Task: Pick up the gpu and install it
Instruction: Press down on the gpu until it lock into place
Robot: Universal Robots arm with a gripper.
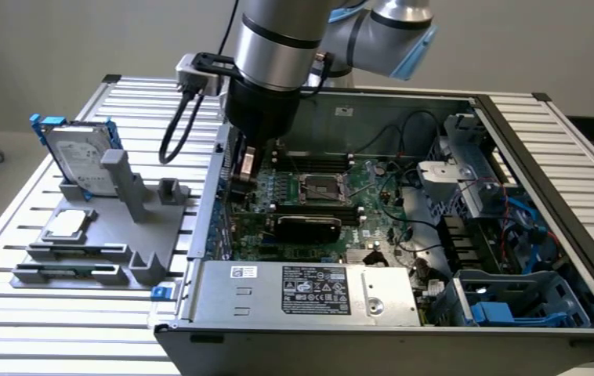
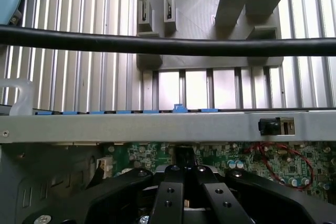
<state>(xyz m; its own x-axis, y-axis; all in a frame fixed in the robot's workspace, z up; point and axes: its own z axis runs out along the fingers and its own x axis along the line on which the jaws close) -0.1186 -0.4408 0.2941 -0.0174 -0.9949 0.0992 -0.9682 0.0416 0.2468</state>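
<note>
Exterior view shows the end effector lowered inside the open case on the desk, close to the case's left wall, its fingers drawn together; whether they pinch anything I cannot tell. The gpu sits black cover up on the motherboard, just nearer than the socket. Its long axis runs left to right, so it lies to the right of and nearer than the end effector, its left end seemingly closest to the fingers.
</note>
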